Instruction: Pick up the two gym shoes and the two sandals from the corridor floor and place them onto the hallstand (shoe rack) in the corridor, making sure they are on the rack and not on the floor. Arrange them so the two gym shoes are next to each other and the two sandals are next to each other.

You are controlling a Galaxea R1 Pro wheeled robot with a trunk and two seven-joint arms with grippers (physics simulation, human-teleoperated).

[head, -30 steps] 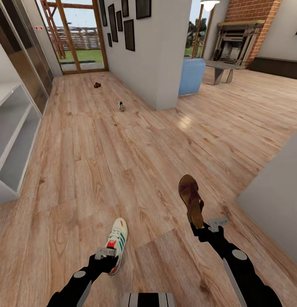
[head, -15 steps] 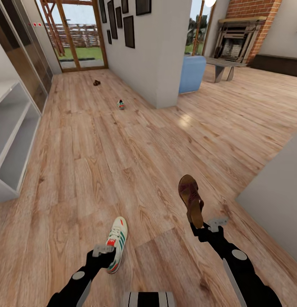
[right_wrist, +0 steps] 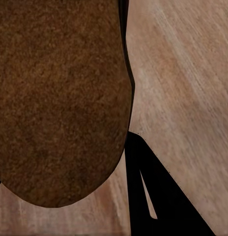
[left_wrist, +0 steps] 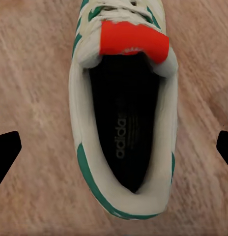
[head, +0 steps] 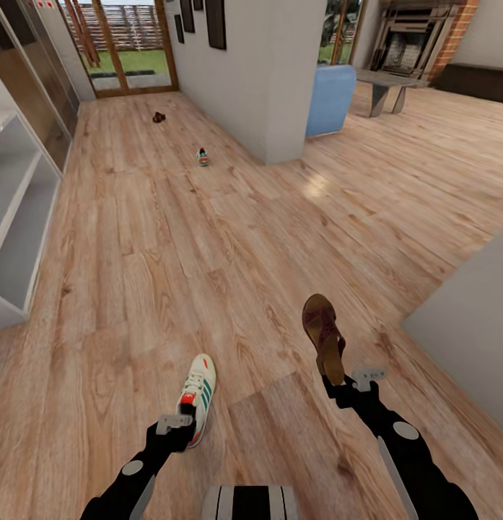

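While our view tips down since a second ago, our left gripper [head: 180, 426] now has its fingers spread apart from the gym shoe [head: 197, 396], and our right gripper [head: 336, 381] stays clamped on the sandal [head: 323, 335] above the corridor floor [head: 208, 274].

2 gym shoes: near one [head: 198, 396], far one [head: 203, 157] down the corridor. 2 sandals: near one [head: 324, 337], far one [head: 159, 117] by the glass door. 1 open shelf unit [head: 16, 217]. 1 blue armchair [head: 331, 88]. 2 arms.
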